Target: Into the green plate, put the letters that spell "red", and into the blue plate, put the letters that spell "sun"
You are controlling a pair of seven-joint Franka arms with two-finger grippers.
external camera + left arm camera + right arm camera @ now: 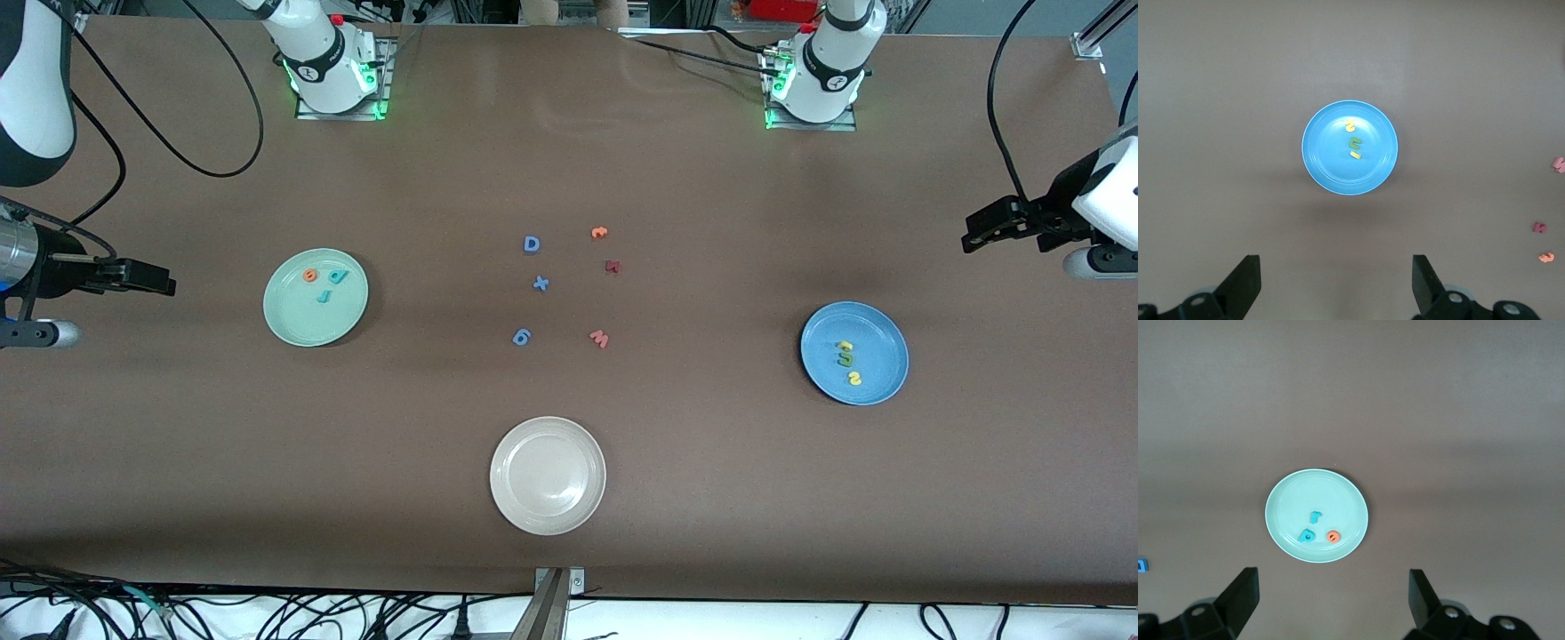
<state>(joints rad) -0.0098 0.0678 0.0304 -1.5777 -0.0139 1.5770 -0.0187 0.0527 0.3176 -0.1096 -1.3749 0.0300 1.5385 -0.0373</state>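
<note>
The green plate lies toward the right arm's end of the table. In it rest the orange "e", the teal "d" and the teal "r". The right wrist view shows that plate with the same letters. The blue plate lies toward the left arm's end and holds the yellow "u", green "n" and yellow "s". My left gripper hangs open and empty over bare table beside the blue plate. My right gripper hangs open and empty beside the green plate.
A whitish plate lies near the front edge, mid-table. Several loose letters lie in the middle: a blue D, a blue x, a blue 6, an orange letter, a dark red one and a pink one.
</note>
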